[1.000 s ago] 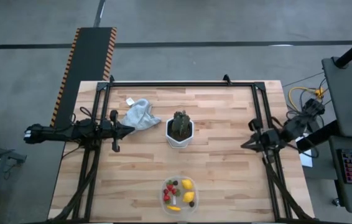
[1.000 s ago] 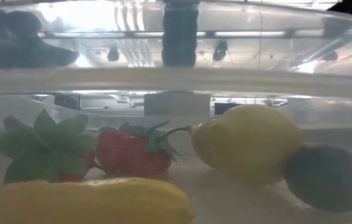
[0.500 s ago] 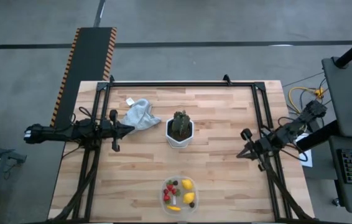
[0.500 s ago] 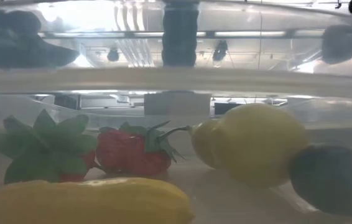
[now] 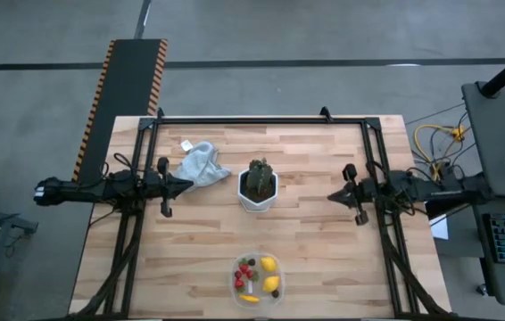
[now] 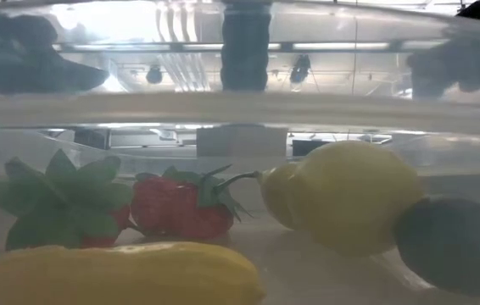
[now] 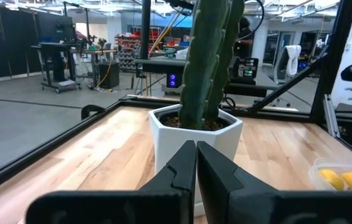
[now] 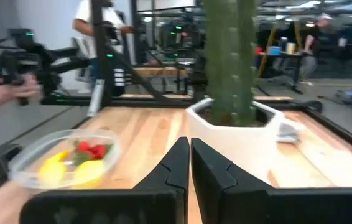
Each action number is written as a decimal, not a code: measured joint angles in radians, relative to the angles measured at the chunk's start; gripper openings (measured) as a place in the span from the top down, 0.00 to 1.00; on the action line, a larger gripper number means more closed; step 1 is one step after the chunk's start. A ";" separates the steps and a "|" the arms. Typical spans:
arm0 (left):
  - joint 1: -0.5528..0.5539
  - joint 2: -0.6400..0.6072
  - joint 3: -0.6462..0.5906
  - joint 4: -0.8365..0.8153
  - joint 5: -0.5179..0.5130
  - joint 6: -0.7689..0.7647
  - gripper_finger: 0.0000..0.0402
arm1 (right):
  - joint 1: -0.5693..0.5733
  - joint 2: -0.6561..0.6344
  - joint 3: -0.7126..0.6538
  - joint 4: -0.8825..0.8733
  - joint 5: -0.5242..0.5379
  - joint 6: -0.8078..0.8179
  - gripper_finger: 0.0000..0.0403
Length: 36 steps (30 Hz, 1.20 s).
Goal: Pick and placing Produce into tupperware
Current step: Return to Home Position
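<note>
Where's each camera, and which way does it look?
High view: overhead, looking down on the table; left gripper and right gripper show.
Low view: table height, against the tupperware, seeing produce inside; no arm clear.
Left wrist view: left arm, facing the plant pot past shut fingers.
Right wrist view: right arm, facing the pot's other side, past shut fingers.
Wrist views share pot and tupperware.

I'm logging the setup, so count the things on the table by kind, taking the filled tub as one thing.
Clear tub holding produce: 1
Potted plant: 1
Crumpled cloth: 1
Total: 3
</note>
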 joint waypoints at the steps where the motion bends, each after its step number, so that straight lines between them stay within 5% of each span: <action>1: 0.000 0.001 0.000 -0.001 0.000 0.001 1.00 | -0.010 0.000 0.000 -0.003 0.004 -0.002 0.98; 27: 0.001 0.032 -0.003 0.012 0.183 0.127 1.00 | -0.020 0.005 0.001 -0.029 0.140 -0.062 0.98; 36: 0.000 -0.061 -0.001 -0.046 0.202 0.139 1.00 | -0.019 -0.003 0.009 -0.043 0.175 -0.093 0.98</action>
